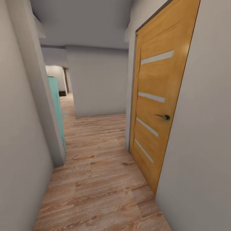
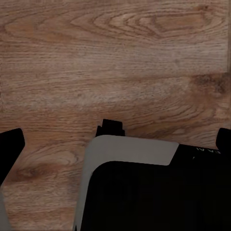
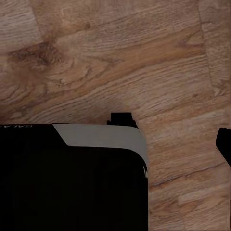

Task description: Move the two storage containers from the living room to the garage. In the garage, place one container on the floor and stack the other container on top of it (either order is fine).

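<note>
One wooden door [image 1: 157, 109], unlabelled.

White lettering runs along the edge of the robot's black-and-grey body [image 2: 159, 192], seen from the left wrist camera over wood-plank flooring [image 2: 115, 57], but it is too small and cropped to read. A similar faint strip on the same body, seen from the right wrist camera, is equally illegible.
</note>
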Tool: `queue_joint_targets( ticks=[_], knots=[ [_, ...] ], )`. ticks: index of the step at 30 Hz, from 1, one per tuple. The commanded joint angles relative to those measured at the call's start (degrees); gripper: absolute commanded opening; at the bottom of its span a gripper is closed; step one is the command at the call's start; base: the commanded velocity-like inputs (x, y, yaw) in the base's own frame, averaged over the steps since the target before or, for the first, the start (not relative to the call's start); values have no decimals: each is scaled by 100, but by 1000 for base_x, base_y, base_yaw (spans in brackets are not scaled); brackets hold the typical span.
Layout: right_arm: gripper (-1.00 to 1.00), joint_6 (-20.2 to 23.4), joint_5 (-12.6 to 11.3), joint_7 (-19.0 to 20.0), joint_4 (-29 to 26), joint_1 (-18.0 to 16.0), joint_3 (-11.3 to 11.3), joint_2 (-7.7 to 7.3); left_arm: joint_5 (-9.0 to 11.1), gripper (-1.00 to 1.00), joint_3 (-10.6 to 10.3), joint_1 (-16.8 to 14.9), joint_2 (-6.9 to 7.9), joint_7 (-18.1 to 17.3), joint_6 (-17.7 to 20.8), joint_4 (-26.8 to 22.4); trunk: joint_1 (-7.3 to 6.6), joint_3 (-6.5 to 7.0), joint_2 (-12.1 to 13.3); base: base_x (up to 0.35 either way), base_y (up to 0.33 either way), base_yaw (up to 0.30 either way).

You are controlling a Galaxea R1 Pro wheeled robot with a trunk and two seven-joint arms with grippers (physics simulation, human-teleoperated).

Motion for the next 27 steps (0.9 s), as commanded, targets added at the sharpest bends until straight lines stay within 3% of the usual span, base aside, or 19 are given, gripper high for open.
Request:
queue_joint_targets(
  ticks=[1, 14, 27],
  knots=[
    [100, -29, -37, -6, 17, -6, 45, 5, 52, 100, -11, -4, 1, -23, 8, 0, 3, -7, -3, 321, 0, 229],
    [100, -29, 82, -5, 14, -5, 47, 5, 59, 100, -11, -4, 1, -23, 9, 0, 3, -7, -3, 321, 0, 269],
    [100, -29, 82, -5, 14, -8, 47, 5, 59, 100, -11, -4, 1, -23, 10, 0, 3, -7, -3, 321, 0, 29]
  ],
)
